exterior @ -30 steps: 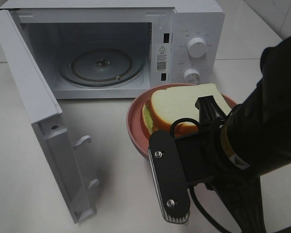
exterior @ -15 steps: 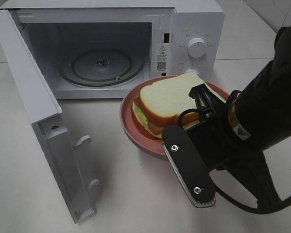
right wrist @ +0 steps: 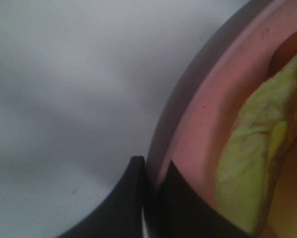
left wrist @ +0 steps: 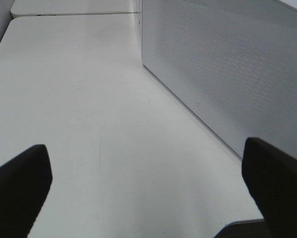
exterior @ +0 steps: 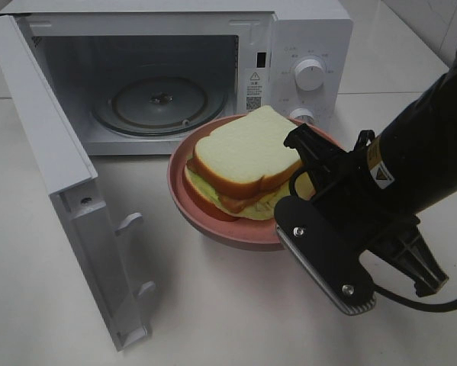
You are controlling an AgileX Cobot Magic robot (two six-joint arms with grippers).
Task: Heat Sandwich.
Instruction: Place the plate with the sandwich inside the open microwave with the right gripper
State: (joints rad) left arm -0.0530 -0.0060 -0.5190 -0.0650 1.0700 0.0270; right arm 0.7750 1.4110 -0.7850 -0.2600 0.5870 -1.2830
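On the white desk point(exterior: 213, 305), a plate is brought up to the open microwave.

Over the last second the pink plate point(exterior: 213, 229), with the sandwich point(exterior: 247, 156) lying on it, has been shifted leftward, so that it now sits just before the microwave point(exterior: 312, 30), whose door point(exterior: 45, 152) is swung wide and whose glass turntable point(exterior: 159, 103) is bare. The right end effector point(right wrist: 153, 186) is pinched tight on the plate's rim, and the plate appears to be held off the desk. The left end effector point(left wrist: 148, 188) is spread fully apart with nothing in it. Loading is judged close, since only the pass through the opening is left.
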